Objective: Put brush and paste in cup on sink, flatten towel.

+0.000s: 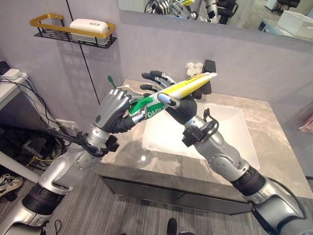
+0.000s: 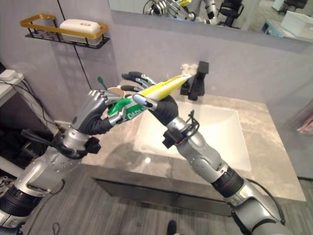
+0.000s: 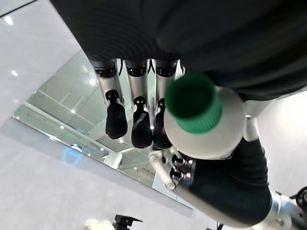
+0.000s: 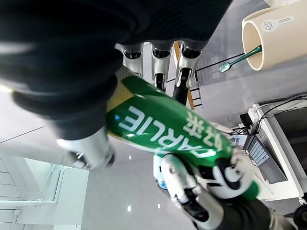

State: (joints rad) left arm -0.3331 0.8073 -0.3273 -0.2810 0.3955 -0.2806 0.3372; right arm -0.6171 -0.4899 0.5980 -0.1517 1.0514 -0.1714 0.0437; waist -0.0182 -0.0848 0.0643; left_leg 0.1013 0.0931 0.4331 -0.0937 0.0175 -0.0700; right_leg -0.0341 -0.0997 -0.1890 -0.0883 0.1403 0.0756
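A green and yellow toothpaste tube [image 1: 188,84] is held in the air above the counter's left part, slanting up towards the wall. My left hand [image 1: 113,111] is curled round its green cap end [image 3: 194,103]. My right hand [image 1: 185,105] is closing on the tube's middle [image 4: 163,127] with thumb and fingers [image 4: 163,62]. Behind my left hand a beige cup [image 4: 261,33] stands on the counter. A green toothbrush [image 4: 240,60] leans in the cup, its head [image 1: 110,79] poking up.
The white sink basin [image 1: 205,137] lies in the grey marble counter [image 1: 274,161], with a black faucet [image 1: 209,73] at the wall. A wall shelf [image 1: 73,30] holds a white soap box. Something pink [image 1: 307,122] shows at the right edge. A desk with cables stands left.
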